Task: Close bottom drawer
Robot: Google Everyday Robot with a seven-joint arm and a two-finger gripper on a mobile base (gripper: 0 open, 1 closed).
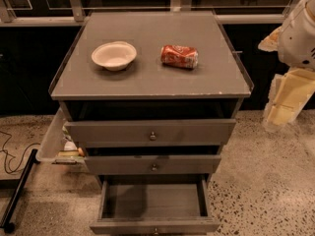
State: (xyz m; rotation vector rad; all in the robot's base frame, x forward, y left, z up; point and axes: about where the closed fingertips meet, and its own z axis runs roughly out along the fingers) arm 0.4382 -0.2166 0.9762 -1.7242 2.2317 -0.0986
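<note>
The bottom drawer point(154, 201) of the grey cabinet point(147, 77) is pulled far out toward me. Its inside is bare, and its flat front and small round knob point(155, 231) sit at the lower edge of the camera view. The middle drawer point(154, 164) and the upper drawer point(150, 131) stick out only a little. My gripper point(284, 107), white arm with pale yellow tips, hangs at the right edge. It is beside the cabinet at about the height of its top, well above and to the right of the bottom drawer, touching nothing.
A white bowl point(113, 55) and a red soda can point(179, 56) lying on its side rest on the cabinet top. A clear bin point(53, 140) with items hangs on the cabinet's left side. A black pole point(17, 193) and a cable point(10, 154) lie on the speckled floor at left.
</note>
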